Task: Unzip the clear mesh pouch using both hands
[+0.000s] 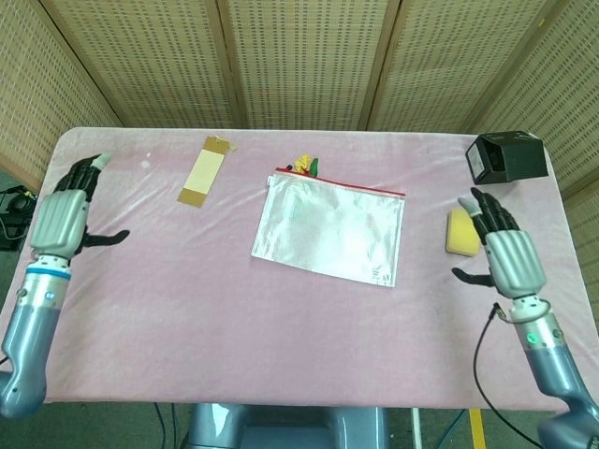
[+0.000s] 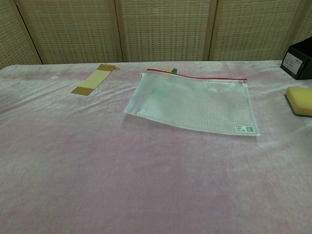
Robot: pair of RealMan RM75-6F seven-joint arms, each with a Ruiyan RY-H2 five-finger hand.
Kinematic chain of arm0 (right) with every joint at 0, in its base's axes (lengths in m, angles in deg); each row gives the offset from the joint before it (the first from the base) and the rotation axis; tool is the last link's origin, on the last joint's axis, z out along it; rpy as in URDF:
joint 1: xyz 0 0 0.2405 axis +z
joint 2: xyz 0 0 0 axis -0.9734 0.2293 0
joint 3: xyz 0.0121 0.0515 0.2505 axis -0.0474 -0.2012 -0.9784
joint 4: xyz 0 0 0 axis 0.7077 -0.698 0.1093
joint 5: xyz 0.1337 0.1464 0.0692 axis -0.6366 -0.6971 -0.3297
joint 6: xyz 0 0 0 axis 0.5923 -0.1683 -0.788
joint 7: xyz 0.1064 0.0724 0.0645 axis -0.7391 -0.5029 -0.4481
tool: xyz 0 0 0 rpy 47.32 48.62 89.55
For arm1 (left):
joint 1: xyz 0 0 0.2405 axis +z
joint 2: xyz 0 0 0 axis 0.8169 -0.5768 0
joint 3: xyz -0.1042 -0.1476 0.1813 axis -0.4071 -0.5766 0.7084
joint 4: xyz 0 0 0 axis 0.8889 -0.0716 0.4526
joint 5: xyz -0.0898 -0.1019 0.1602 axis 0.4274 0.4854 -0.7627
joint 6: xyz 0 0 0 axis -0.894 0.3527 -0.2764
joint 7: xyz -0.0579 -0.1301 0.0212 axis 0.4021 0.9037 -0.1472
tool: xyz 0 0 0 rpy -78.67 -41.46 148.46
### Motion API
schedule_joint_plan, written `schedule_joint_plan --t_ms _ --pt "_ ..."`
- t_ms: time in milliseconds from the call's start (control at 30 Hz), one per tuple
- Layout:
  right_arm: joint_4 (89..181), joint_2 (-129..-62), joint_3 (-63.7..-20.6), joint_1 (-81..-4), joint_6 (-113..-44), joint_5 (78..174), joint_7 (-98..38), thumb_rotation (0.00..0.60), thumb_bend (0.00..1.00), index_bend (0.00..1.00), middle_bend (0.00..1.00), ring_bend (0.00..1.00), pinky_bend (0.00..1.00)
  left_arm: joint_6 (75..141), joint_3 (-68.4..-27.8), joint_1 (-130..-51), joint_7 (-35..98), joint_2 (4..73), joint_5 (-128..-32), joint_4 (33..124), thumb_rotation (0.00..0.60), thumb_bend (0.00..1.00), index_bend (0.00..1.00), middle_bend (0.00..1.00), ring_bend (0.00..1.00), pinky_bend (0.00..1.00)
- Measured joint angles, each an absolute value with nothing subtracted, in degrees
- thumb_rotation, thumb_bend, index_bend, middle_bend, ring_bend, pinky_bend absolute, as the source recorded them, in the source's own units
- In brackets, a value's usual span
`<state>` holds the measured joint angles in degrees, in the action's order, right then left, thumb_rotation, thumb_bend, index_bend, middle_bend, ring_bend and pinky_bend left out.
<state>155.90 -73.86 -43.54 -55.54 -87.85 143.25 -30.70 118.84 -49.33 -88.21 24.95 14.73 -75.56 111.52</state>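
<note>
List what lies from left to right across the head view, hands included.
Left hand → tan card strip → clear mesh pouch → yellow sponge → right hand. The small yellow-and-green item above the pouch and the black box overlap others in left-right position, so they are left out.

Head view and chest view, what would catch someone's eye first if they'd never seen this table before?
The clear mesh pouch with its red zipper edge lies flat at the middle of the pink table, untouched. The left hand and right hand hover open at opposite table edges, far from it. A yellow sponge sits by the right hand, and a black box occupies the far right corner.
</note>
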Motion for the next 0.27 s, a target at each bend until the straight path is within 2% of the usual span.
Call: schedule_joint_plan --t_ms 133,267 --pt "153.3 -73.7 -38.5 -61.9 -96.2 148.6 -27.4 0.600 0.00 0.02 0.00 0.00 0.00 126.2 -43.8 -79.7 25.1 13.6 -80.2 114.3 0.600 0.00 0.00 0.00 0.00 0.00" --pt "151.2 -74.2 -35.4 -65.8 -101.5 152.7 -25.2 0.600 0.00 0.02 0.00 0.00 0.00 131.1 -39.2 -73.5 25.1 13.2 -86.3 115.1 0.600 0.00 0.00 0.00 0.00 0.00"
